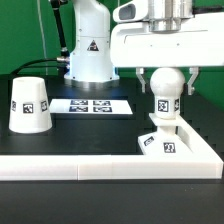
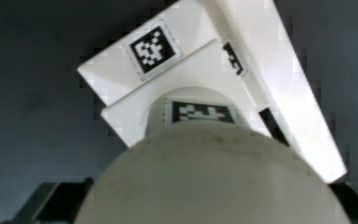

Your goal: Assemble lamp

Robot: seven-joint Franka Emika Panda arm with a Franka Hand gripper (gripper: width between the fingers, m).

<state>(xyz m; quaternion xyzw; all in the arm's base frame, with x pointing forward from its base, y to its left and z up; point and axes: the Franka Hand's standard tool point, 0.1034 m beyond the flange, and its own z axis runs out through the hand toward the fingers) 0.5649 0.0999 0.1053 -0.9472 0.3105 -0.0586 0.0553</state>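
Observation:
The white bulb (image 1: 166,84) stands upright, its tagged stem (image 1: 162,105) reaching down to the flat square base (image 1: 158,141). I cannot tell whether the stem is seated in the base. My gripper (image 1: 166,80) is shut on the bulb's round head, one finger on each side. In the wrist view the bulb (image 2: 202,170) fills the foreground between the dark fingers (image 2: 60,203), with my gripper (image 2: 202,208) around it and the tagged base (image 2: 155,55) beyond. The tapered shade (image 1: 30,104) stands apart at the exterior view's left.
The marker board (image 1: 91,104) lies behind the middle of the table, in front of the robot's pedestal (image 1: 89,55). The white L-shaped border wall (image 1: 100,167) runs along the front and up the right side beside the base; it also shows in the wrist view (image 2: 279,75).

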